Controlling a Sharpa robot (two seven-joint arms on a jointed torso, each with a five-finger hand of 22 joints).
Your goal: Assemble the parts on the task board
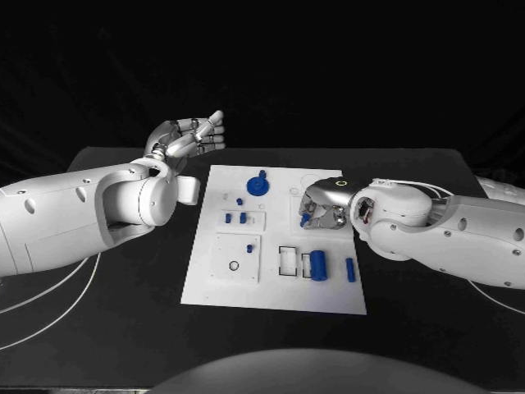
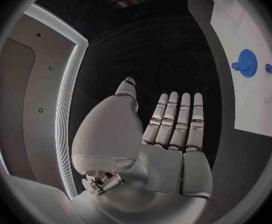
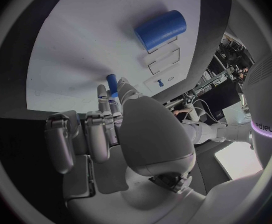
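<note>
The white task board (image 1: 275,279) lies mid-table. On it are a blue gear (image 1: 259,184), several short blue pegs (image 1: 235,218), a blue cylinder (image 1: 318,264) and a blue bar (image 1: 350,269). My right hand (image 1: 323,205) hangs over the board's right middle with its fingers pointing down. Its thumb and fingertips (image 3: 114,97) pinch a small blue peg (image 3: 112,80) just above the board, and the peg (image 1: 305,219) shows below the hand in the head view. My left hand (image 1: 192,136) is raised beyond the board's far left corner, fingers straight, holding nothing. The left wrist view shows the gear (image 2: 249,63).
The board carries raised white blocks with slots and holes (image 1: 239,256) and two rectangular recesses (image 1: 289,261) beside the cylinder (image 3: 160,30). Black table (image 1: 120,304) surrounds the board. White cables (image 1: 61,316) trail across the table near both arms.
</note>
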